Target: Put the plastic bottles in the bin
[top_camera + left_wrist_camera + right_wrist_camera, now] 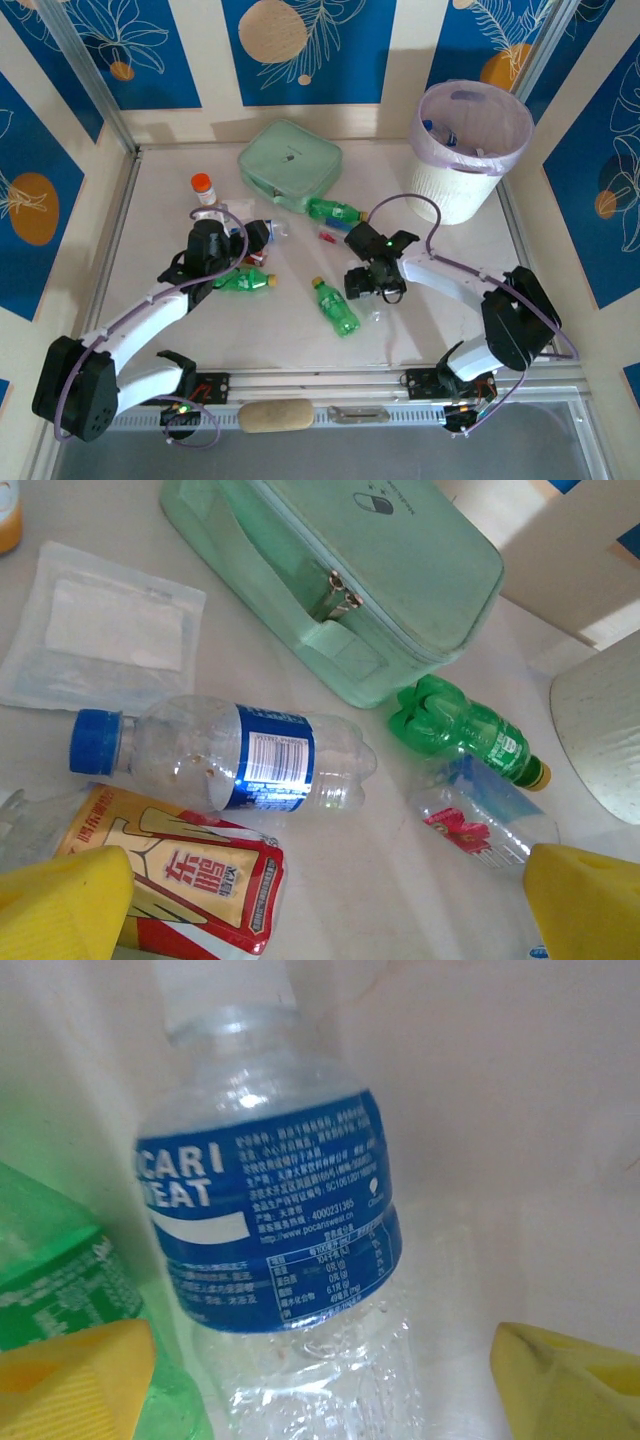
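My top view is bright and even, with soft grey shadows under my arms [150, 312] on the white table [280, 345]. In my left wrist view the middle is sharp, but my yellow pads [60, 905] at 7 and 5 o'clock look fuzzy. In my right wrist view the clear bottle [280, 1240] looks soft, with a white shine at 11 o'clock.

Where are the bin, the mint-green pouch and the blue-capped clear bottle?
bin [450, 195], top external view, white wall.
mint-green pouch [290, 160], top external view, top face.
blue-capped clear bottle [272, 758], left wrist view, blue label.
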Controlling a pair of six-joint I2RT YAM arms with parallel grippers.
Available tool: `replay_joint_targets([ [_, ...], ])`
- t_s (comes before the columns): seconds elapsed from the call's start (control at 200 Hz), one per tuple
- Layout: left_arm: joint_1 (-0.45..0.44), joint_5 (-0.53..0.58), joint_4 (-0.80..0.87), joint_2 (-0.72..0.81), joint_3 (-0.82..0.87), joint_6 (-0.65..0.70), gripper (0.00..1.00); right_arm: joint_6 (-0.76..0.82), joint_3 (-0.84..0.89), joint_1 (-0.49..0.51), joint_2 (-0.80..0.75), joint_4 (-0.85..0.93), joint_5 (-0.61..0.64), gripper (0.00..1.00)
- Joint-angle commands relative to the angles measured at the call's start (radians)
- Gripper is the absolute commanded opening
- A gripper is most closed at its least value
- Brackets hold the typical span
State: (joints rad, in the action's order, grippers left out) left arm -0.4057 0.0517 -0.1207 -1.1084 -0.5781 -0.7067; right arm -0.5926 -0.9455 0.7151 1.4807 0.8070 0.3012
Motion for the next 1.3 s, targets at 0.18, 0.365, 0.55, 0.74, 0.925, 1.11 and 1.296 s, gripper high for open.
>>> replay_joint_targets([
  [0.18,0.009,-0.014,-0.014,0.021,0.014,-0.003,1.00,-0.016,-0.015,0.044,0.167,-0.056,-0.016,0.83],
  [0.365,0.009,-0.001,-0.007,0.043,0.027,0.001,1.00,-0.009,-0.039,0.059,0.226,-0.055,0.007,0.74],
  [0.55,0.010,-0.003,-0.008,0.045,0.032,0.001,1.00,-0.004,-0.050,0.063,0.233,-0.065,0.003,0.48],
  [0.74,0.010,-0.005,-0.014,0.041,0.034,0.000,1.00,0.013,-0.085,0.066,0.205,-0.056,0.020,0.43],
  [0.925,0.010,-0.015,-0.023,0.033,0.040,-0.007,1.00,0.043,-0.142,0.055,0.155,-0.071,0.004,0.43],
  [1.11,0.010,-0.028,-0.031,0.033,0.041,-0.009,1.00,0.089,-0.204,-0.006,0.074,-0.148,-0.091,0.43],
  [1.296,0.010,-0.052,-0.044,0.030,0.052,-0.010,1.00,0.144,-0.328,-0.152,0.019,-0.216,-0.233,0.43],
])
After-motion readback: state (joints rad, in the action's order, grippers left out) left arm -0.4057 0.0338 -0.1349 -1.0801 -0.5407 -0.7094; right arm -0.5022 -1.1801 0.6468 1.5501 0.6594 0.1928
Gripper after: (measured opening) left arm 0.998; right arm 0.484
